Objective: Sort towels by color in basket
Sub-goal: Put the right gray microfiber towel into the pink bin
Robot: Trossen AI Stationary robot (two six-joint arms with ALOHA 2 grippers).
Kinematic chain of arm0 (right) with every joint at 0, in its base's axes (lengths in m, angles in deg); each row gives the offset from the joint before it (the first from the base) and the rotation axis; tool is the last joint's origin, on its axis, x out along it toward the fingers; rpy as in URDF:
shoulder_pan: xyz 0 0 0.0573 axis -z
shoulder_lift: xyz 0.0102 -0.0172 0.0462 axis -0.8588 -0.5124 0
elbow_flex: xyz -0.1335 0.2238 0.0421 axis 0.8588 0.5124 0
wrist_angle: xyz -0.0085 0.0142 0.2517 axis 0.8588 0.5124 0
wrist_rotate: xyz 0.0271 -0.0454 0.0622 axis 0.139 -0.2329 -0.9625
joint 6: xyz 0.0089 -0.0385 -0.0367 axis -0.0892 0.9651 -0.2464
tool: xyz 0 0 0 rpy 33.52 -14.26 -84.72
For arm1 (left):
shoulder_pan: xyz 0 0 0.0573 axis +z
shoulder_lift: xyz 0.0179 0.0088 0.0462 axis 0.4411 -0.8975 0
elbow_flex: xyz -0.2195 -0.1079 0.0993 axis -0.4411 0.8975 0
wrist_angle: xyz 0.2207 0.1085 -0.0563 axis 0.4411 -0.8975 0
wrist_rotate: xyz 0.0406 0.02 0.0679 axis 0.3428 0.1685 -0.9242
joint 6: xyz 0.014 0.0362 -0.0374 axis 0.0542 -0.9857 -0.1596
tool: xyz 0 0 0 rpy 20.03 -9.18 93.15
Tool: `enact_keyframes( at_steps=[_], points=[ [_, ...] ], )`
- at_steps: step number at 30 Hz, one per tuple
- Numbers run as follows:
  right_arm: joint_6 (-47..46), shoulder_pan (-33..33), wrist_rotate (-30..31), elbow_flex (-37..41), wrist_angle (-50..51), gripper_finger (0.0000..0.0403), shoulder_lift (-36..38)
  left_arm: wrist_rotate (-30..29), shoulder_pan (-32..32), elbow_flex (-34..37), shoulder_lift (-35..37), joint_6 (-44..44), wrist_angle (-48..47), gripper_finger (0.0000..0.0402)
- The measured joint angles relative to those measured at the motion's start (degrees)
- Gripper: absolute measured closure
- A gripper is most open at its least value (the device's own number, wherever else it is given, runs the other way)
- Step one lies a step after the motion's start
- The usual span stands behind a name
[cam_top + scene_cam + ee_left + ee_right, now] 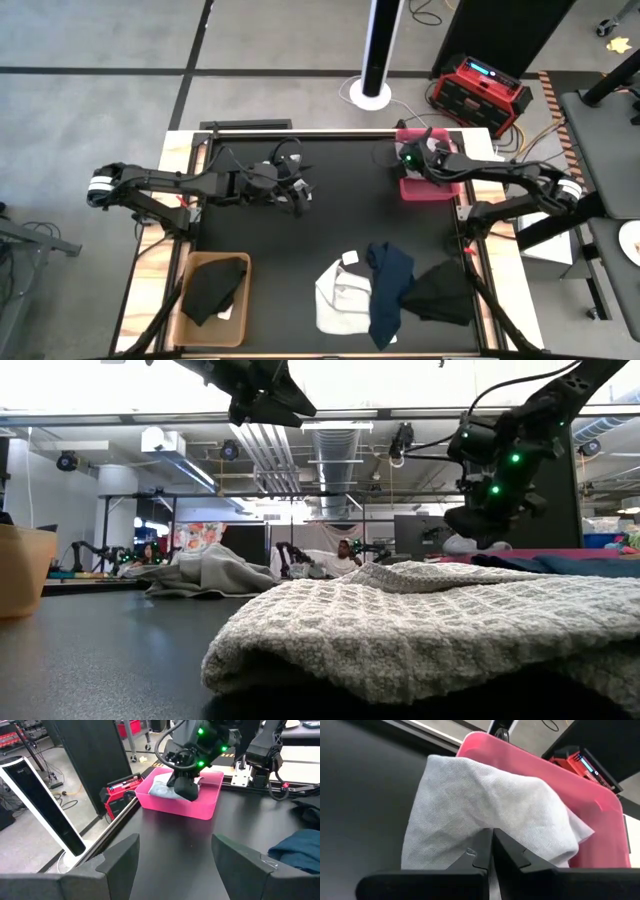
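A black counter stands on a grey workshop floor, with a red case behind its far right corner. At that corner the right gripper is lowered into a pink plastic bin, its jaws pressed together on a pale grey cloth towel that lies in the bin and drapes over its edge. The left gripper hangs over the far middle of the counter, jaws apart and empty. A tan basket at the near left holds a black towel. Near the front edge lie a white waffle-weave towel, a navy blue towel and another black towel side by side.
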Motion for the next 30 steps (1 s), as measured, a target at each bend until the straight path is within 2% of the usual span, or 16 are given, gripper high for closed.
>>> enact_keyframes(
  at_steps=[11, 18, 24, 30],
  points=[
    [-2.04, 0.81, -2.35, 4.96, -3.87, 0.0394, -0.22, 0.00, 0.00, 0.00, 0.00, 0.00, -0.01, 0.0170],
    [-2.43, 1.93, -6.12, 5.81, -4.48, 0.0394, -0.01, 0.00, 0.01, 0.00, 0.00, 0.00, -0.01, 0.0170],
    [-2.32, 1.77, -7.45, -0.03, -0.27, 0.0394, 3.46, 0.00, 0.00, 0.00, 0.00, 0.00, -0.01, 0.0170],
    [2.22, 4.80, -4.39, -5.64, 0.44, 0.0394, 3.80, 0.02, 0.00, 0.00, 0.00, 0.00, -0.01, 0.0170]
  ],
)
